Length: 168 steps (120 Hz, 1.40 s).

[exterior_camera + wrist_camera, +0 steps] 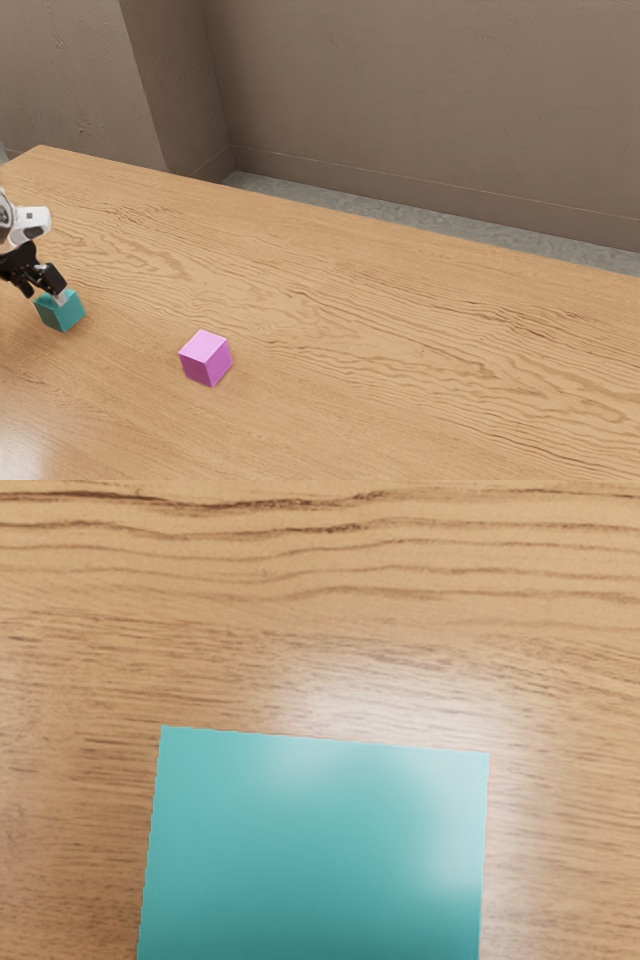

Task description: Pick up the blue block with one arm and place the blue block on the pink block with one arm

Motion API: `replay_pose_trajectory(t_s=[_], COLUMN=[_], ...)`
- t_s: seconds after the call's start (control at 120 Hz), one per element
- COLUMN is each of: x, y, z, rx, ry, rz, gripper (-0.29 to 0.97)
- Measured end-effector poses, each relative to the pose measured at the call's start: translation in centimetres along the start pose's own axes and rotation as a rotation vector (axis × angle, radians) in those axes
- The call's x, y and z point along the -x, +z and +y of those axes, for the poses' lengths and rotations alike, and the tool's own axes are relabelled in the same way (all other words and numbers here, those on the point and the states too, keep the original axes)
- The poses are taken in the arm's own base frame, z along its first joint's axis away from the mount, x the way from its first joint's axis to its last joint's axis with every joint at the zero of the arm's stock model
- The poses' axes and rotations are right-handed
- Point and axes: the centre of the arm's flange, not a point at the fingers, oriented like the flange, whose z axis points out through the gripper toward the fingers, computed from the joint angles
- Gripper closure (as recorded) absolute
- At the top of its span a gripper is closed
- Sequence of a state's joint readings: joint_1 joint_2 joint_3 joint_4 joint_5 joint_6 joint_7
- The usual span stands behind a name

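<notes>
The blue block (62, 313), a teal cube, rests on the wooden table (400, 330) at the exterior view's far left. My gripper (42, 293) hangs open just above its top, and its black fingers (55, 284) are not yet closed on it. In the wrist view the blue block (315, 850) lies large and close right under my hand. The pink block (206, 358) stands alone on the table, to the exterior view's right of the blue block and a little nearer the front edge.
Bare wood grain stretches from the pink block to the exterior view's right. The table's far edge (420, 222) runs along a grey floor strip below brown walls.
</notes>
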<state>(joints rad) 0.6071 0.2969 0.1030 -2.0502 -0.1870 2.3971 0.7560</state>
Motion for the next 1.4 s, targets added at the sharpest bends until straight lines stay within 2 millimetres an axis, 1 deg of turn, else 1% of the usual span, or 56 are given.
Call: replay_pose_trajectory(t_s=[0.083,0.233,0.367,0.442,0.542,0.7,0.825,1.0,1.4], x=[0.2,0.2,0.2,-0.2,-0.2,-0.9,-1.0,-0.8,-0.6], y=[0.8,1.3,1.4,1.2,1.3,1.1,1.4,2.6,3.9], z=[0.0,-0.1,-0.2,-0.5,-1.2,-1.3,-1.3,-1.3,-1.1], rx=[0.011,0.019,0.02,0.014,0.011,0.004,0.005,0.02,0.05], ry=[-0.001,-0.002,-0.001,0.003,0.001,0.016,0.022,0.018,-0.003], rz=[-0.008,-0.008,-0.002,0.006,0.009,0.019,0.017,0.006,0.007], gripper=[0.0,0.0,0.0,0.0,0.0,0.0,0.0,0.0,0.0])
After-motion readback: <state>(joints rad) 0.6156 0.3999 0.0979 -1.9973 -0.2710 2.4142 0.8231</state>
